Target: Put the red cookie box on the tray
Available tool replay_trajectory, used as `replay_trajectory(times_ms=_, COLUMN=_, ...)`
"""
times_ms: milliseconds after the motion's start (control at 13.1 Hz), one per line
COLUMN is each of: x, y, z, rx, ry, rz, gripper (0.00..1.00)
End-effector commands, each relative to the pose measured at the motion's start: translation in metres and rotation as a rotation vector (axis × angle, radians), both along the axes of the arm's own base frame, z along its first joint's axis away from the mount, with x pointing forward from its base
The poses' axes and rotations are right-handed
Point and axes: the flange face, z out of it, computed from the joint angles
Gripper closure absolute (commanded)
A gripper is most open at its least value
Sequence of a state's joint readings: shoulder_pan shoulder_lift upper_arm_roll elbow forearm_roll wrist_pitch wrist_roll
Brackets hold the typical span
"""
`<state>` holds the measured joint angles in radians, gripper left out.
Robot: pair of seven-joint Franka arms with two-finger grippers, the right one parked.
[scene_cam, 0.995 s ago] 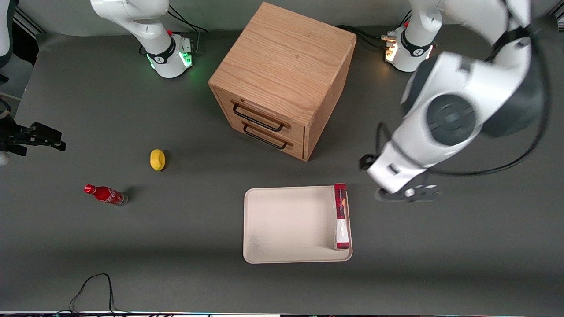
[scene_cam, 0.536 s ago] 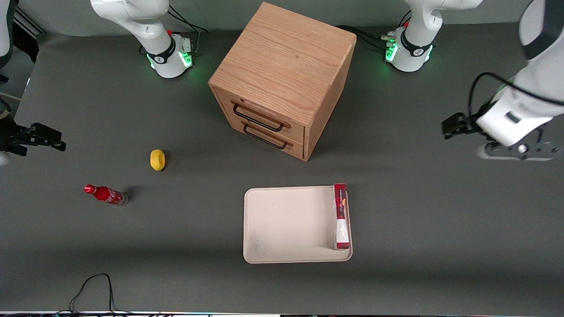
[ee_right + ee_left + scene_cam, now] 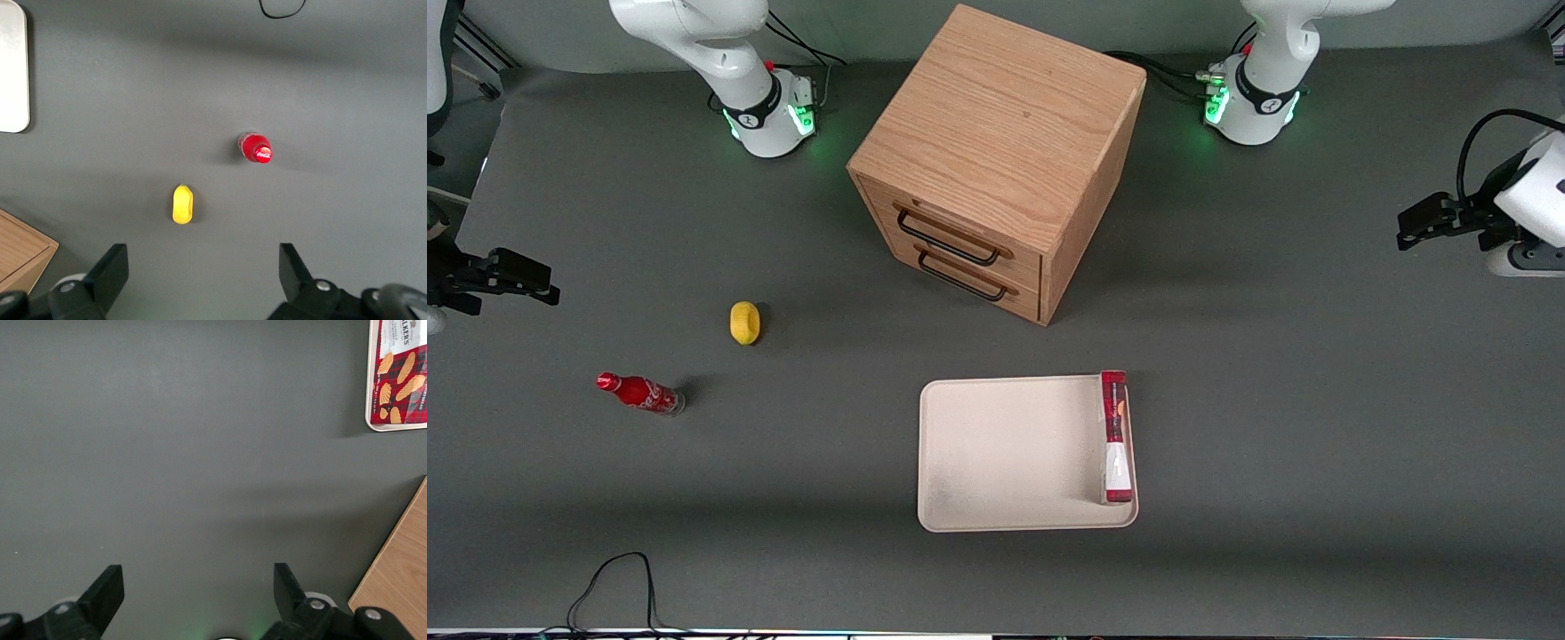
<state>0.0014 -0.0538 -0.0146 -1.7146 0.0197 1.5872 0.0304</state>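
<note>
End effector [image 3: 193, 593] wide open, holds nothing, high over bare counter [image 3: 1316, 427] at working arm's end, well apart from tray [image 3: 1005, 453]. Red cookie box [image 3: 1115, 436] stands on thin edge inside tray, against rim. Job looks done. Best now: park arm slow, stay away, no bumping box.

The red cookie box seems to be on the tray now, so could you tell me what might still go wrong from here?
The red cookie box stands on its narrow edge along the tray rim nearest the working arm, so a bump could tip it flat or off the tray. The gripper, open and empty, is well away at the working arm's end of the table, so nothing steadies the box.
</note>
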Motion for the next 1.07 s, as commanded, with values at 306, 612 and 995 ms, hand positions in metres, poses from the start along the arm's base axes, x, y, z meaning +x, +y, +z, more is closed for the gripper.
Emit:
replay_trajectory(times_ms=306, x=0.027, y=-0.014, z=0.011, rx=-0.014, ry=-0.047, rz=-0.017, gripper=0.0)
replay_trajectory(times_ms=612, x=0.025, y=-0.013, z=0.014, rx=-0.031, ry=-0.051, rz=-0.008, gripper=0.0)
replay_trajectory(times_ms=995, x=0.022, y=-0.014, z=0.017, rx=-0.037, ry=-0.045, rz=-0.011, gripper=0.0)
